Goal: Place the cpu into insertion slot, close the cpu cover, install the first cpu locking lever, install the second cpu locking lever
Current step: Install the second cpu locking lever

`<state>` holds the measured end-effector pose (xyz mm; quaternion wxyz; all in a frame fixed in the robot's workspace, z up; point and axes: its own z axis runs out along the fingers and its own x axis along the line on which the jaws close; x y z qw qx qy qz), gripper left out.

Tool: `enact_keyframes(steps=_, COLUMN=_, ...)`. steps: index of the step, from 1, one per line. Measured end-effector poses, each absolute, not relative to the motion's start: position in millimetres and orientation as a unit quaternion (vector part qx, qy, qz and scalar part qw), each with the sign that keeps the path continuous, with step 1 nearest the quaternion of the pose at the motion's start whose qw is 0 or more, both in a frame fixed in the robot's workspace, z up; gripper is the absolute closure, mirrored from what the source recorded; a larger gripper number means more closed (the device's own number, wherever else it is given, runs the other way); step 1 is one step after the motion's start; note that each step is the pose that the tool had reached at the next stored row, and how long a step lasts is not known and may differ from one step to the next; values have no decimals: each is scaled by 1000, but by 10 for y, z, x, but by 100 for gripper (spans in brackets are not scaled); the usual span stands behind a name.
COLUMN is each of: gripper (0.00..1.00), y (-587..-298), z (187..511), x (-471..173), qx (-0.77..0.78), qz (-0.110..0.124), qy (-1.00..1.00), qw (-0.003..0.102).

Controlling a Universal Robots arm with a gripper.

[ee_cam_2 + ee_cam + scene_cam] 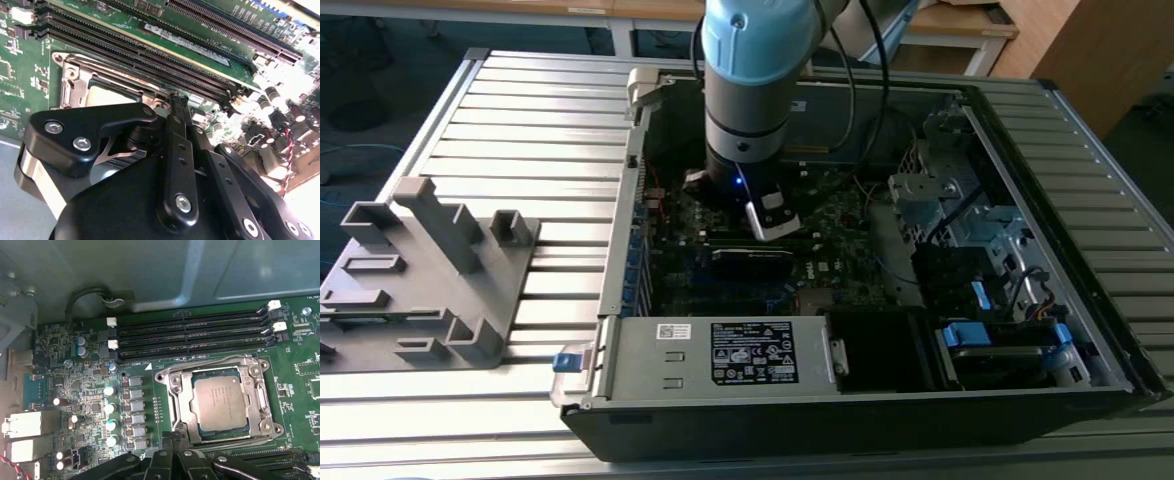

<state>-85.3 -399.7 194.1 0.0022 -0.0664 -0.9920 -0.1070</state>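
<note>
The cpu (220, 402), a silver-grey square chip, lies flat in the insertion slot (270, 427) on the green motherboard. The cpu cover (182, 400), a shiny metal frame, lies down around the chip. Thin wire levers run along two sides of the socket, one by the memory slots (210, 364) and one on the gripper's side (240, 442). My black gripper (172, 439) is shut, its tips together right at the socket's edge. In the second wrist view the gripper (179, 98) hides most of the cpu (107, 91). The exterior view shows the gripper (774, 225) lowered inside the open computer case.
Long black memory slots (190, 332) run beside the socket. Capacitors (110, 407) stand close on another side. Case walls, a power supply (720, 350) and a drive cage (961, 220) hem the arm in. A grey fixture (427, 280) stands on the exterior view's left.
</note>
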Motion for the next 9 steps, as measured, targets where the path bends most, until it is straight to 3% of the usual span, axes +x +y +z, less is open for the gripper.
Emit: enact_keyframes(steps=9, gripper=89, y=-4005, z=1937, x=-881, qx=-66, qz=-108, qy=-992, qw=2)
